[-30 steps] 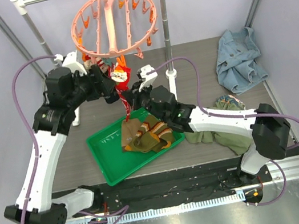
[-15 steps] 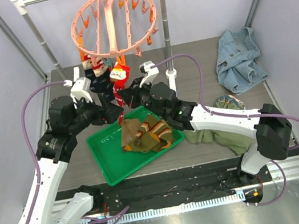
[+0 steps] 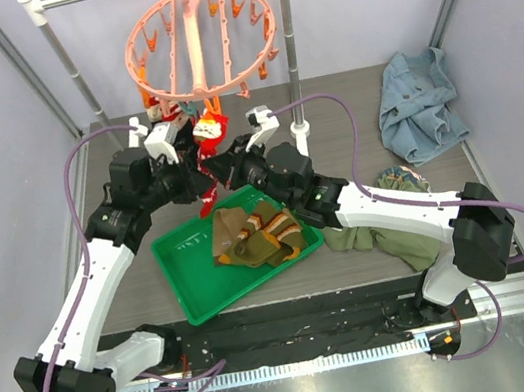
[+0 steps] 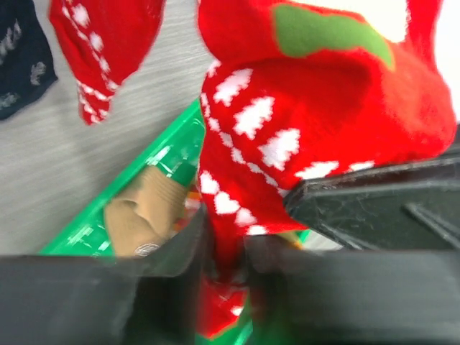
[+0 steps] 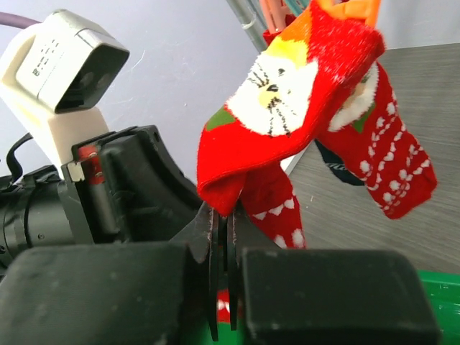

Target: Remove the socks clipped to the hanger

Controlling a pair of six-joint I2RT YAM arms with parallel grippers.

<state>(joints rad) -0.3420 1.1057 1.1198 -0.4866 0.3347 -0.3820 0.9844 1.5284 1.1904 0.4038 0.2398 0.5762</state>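
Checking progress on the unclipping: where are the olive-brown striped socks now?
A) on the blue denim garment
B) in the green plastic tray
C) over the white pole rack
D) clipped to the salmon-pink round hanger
B: the olive-brown striped socks lie heaped inside the green plastic tray, while red patterned socks hang under the salmon-pink round hanger.

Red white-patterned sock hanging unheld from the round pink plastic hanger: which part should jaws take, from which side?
Probably the red white-patterned sock at its free lower end, from below on the arms' side: it dangles flat there, while its top is hidden behind the face-patterned red sock.
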